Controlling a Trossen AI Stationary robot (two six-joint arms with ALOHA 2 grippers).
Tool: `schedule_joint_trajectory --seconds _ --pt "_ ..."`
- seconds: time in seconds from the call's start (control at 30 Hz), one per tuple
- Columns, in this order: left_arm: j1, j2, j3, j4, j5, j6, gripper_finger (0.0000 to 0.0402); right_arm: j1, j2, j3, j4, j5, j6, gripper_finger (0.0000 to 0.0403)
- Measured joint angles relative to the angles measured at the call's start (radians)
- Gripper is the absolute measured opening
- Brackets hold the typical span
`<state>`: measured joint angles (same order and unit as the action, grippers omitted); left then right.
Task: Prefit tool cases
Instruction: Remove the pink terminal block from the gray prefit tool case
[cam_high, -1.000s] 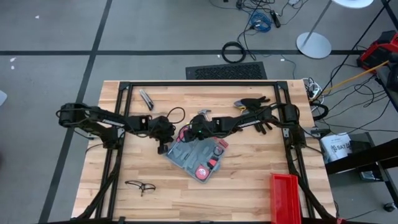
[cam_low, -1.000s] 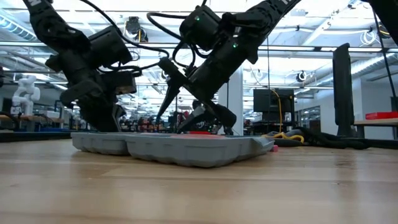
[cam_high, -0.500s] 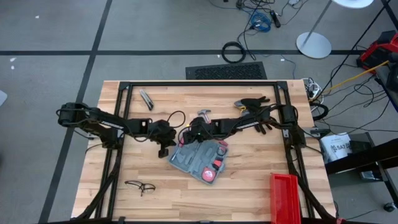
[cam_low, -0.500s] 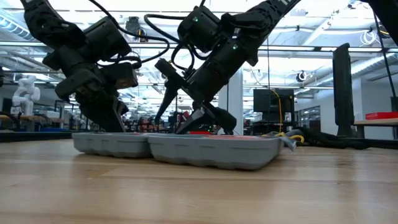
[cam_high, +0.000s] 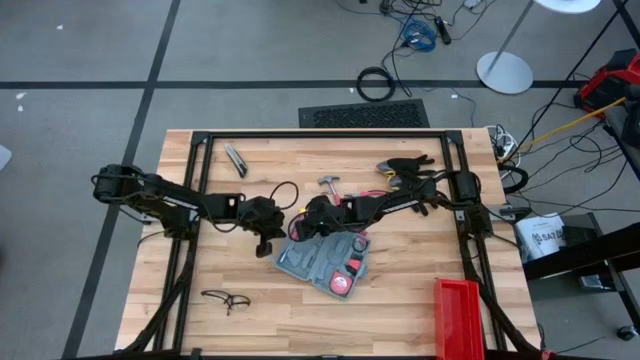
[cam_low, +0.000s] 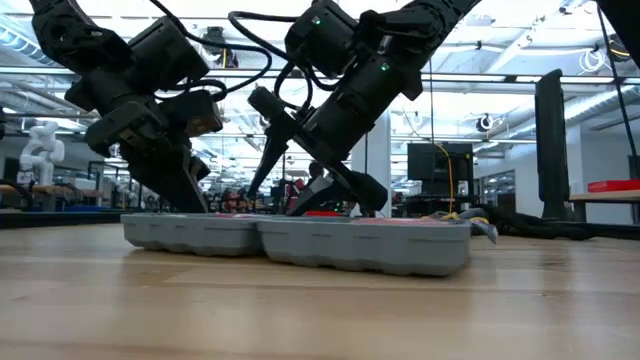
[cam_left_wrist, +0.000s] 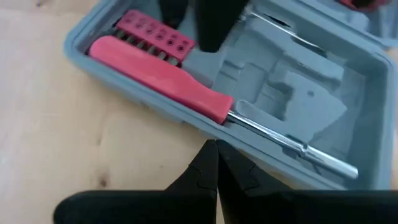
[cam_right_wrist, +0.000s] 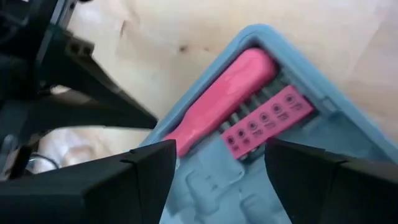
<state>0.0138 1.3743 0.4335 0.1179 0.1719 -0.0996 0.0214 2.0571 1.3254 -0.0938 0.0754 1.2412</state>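
From above I see the flat blue-grey plastic hinged tool case (cam_high: 325, 262) lying open near the middle of the wooden desk (cam_high: 400, 290), with both dark arms meeting at its far-left corner. The left pincer (cam_high: 264, 243) sits at the case's left edge and the right pincer (cam_high: 300, 229) over its upper corner, but this view is too small to show their fingers. The left wrist view settles that: its two fingers (cam_left_wrist: 205, 171) are pressed together, closed on nothing, just outside the case wall beside a red-handled screwdriver (cam_left_wrist: 161, 78) and a red bit holder (cam_left_wrist: 155, 28) seated in the grey moulded tray. The right wrist view shows the right pincer's fingers (cam_right_wrist: 134, 177) spread wide above that same corner. The low view adds that the case rests flat on the desk. Only the overhead view shows the red rectangular bin (cam_high: 460, 318) at the near-right corner, black-framed glasses (cam_high: 228, 298) near-left, and a hammer (cam_high: 329, 184) beyond the case.
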Motion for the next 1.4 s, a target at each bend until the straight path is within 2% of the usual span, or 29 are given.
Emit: schedule_joint_trajectory --seconds 0.43,0.77,1.1,1.2,1.33,1.4 --pt "-0.028 0.000 0.000 0.050 0.004 -0.018 0.0000 0.000 0.077 0.006 0.098 -0.017 -0.008 0.0228" --pt "-0.028 0.000 0.000 0.060 0.003 -0.017 0.0000 0.000 0.084 0.002 0.269 -0.029 -0.023 0.0191" --pt "-0.029 -0.037 0.001 0.035 -0.003 -0.024 0.0000 0.000 0.065 -0.001 0.245 -0.040 -0.049 0.0187" --pt "-0.037 -0.108 0.001 -0.033 -0.036 -0.026 0.0000 0.000 0.050 -0.002 0.217 -0.042 -0.049 0.0187" --pt "-0.047 -0.213 0.002 -0.227 -0.179 -0.025 0.0000 0.000 0.048 -0.002 0.193 -0.041 -0.052 0.0187" --pt "-0.046 -0.231 0.002 -0.308 -0.217 -0.025 0.0000 0.001 0.047 -0.001 0.159 -0.030 -0.053 0.0187"
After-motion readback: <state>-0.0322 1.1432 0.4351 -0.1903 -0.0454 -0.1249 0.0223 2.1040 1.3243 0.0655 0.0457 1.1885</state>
